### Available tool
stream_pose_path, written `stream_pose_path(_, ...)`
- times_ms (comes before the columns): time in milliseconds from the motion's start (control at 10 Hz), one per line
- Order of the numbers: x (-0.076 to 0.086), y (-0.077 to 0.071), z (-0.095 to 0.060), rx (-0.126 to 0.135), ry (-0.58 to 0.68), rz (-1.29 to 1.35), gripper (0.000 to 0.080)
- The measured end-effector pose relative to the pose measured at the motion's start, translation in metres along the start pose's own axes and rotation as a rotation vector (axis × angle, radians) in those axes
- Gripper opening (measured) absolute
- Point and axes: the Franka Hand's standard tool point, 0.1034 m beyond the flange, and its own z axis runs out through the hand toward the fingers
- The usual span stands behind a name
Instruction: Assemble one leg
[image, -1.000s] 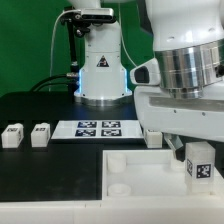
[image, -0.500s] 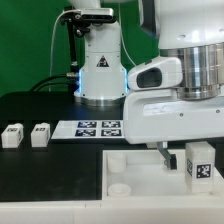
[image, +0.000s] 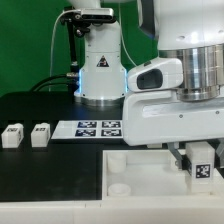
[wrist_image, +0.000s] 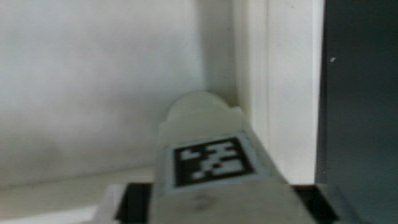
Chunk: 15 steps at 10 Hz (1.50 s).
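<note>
A white leg (image: 204, 168) with a black-and-white tag stands upright on the large white tray-like piece (image: 135, 165), near its corner on the exterior view's right. My gripper (image: 198, 158) is down around this leg, and one dark finger (image: 180, 158) shows beside it. In the wrist view the leg (wrist_image: 214, 160) fills the space between my gripper's (wrist_image: 214, 208) two dark pads (wrist_image: 128, 205), which lie against its sides. Two more legs (image: 12, 135) (image: 40, 134) stand on the black table at the exterior view's left.
The marker board (image: 95, 127) lies on the table behind the tray. A round socket (image: 118, 187) sits in the tray's near corner on the exterior view's left. The robot base (image: 100, 70) stands at the back.
The arm has come down over the tray and its fingers now sit on either side of the standing leg. The other legs have not moved.
</note>
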Motion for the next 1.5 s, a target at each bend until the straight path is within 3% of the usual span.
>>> stream_pose_path(500, 0.0024, 0.0006, 0.0009, -0.001, -0.012, 0.722, 0.0288)
stream_pose_path(800, 0.0025, -0.0011, 0.0024, 0.054, -0.061, 1.254, 0.029)
stream_pose_path(1300, 0.0043, -0.0055, 0.0023, 0.085, -0.102, 1.778, 0.029)
stream_pose_path(1500, 0.0044, -0.006, 0.0023, 0.089, -0.11, 1.826, 0.0299)
